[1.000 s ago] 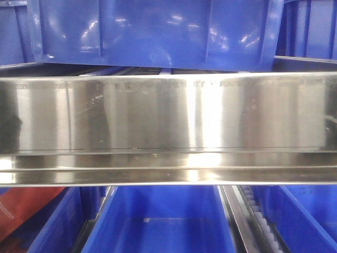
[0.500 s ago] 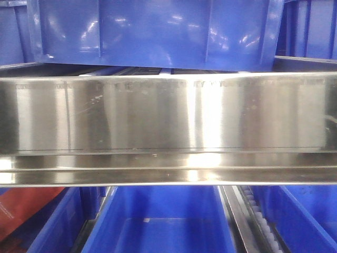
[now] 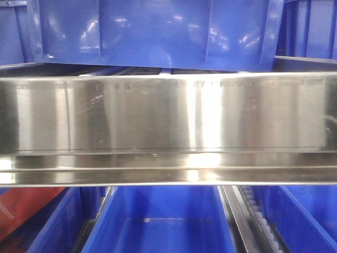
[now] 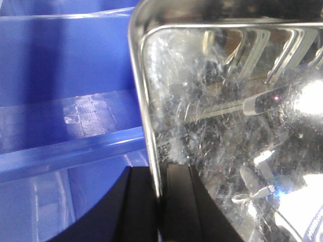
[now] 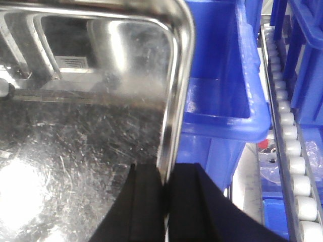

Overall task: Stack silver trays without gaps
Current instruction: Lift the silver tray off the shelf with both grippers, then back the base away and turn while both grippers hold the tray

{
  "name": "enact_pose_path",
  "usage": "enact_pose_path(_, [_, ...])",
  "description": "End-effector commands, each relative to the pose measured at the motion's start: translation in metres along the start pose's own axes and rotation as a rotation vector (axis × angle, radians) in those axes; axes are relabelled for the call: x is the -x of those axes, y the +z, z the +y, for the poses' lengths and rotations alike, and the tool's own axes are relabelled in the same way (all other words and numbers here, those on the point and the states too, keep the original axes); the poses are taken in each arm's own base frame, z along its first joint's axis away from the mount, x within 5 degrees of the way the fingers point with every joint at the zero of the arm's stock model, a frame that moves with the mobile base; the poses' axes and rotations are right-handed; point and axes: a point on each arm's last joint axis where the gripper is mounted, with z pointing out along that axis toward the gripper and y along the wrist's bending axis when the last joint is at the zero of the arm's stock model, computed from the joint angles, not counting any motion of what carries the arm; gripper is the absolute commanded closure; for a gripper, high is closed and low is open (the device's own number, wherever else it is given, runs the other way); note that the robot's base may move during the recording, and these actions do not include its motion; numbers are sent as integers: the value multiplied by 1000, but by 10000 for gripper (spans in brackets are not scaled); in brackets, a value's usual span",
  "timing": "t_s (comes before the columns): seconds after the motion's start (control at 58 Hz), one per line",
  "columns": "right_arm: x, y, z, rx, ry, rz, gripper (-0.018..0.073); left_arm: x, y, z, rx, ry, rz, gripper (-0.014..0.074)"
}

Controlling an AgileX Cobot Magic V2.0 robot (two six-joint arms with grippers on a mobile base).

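Note:
A silver tray (image 4: 227, 126), scratched and shiny with a rounded corner and thin rim, fills the right of the left wrist view. My left gripper (image 4: 159, 174) is shut on its left rim, one black finger inside the tray and one outside. The right wrist view shows the silver tray (image 5: 86, 141) on its left side. There my right gripper (image 5: 165, 174) is shut on the right rim, also with one finger on each side. The tray but no gripper shows in the front view.
The silver tray's long side spans the front view, with blue bins above (image 3: 158, 31) and below (image 3: 158, 221) it. A blue bin (image 4: 65, 101) lies left of the tray. Another blue bin (image 5: 222, 75) and a roller conveyor (image 5: 287, 141) stand to its right.
The front view is nearly the same; only a dark reflection at the tray's left end has faded.

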Motion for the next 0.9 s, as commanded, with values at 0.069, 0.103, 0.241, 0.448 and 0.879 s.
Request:
enact_pose_path(0.069, [10,-6,5,36,0,-86,646,10,-7,-7,-54,-9,-78,617])
enact_pose_path(0.103, [10,-6,5,36,0,-88,646,10,-7,-7,-54,-9,-78,617])
enact_pose_path(0.241, [10,-6,5,36,0,-90,646,10,-7,-7,-54,-9,-78,617])
enact_pose_path(0.448, [10,-6,5,36,0,-90,646,10,-7,-7,-54,-9,-78,617])
enact_pose_path(0.879, [10,-6,5,36,0,-90,646,10,-7,-7,-53,-8,-79,617])
